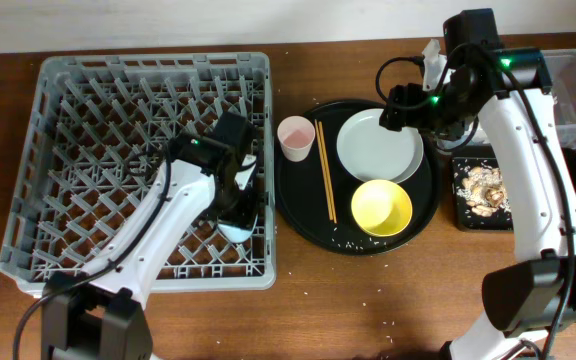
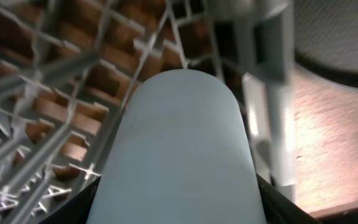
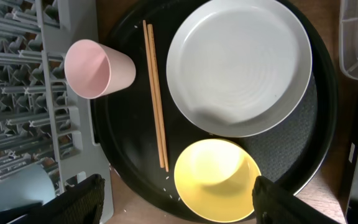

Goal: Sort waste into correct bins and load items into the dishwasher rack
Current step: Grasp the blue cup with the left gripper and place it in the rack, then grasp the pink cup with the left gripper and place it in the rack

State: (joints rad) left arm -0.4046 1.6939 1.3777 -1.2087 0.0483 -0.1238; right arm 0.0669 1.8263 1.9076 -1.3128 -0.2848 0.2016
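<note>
Grey dishwasher rack (image 1: 138, 165) is sitting at the left of the counter (image 1: 368, 300), and the round black tray (image 1: 303, 215) is lying just beside it. On the tray we are seeing the plate (image 1: 378, 145), the yellow bowl (image 1: 381, 208), the pink cup (image 1: 294, 137) at the left rim and the chopsticks (image 1: 325, 170). Our left gripper (image 1: 240, 200) is clamping the blue cup (image 2: 185, 155) low among the pegs by the rack's right edge. Our right gripper (image 3: 185, 202) is hanging above the tray, spread wide, gripping nothing.
</note>
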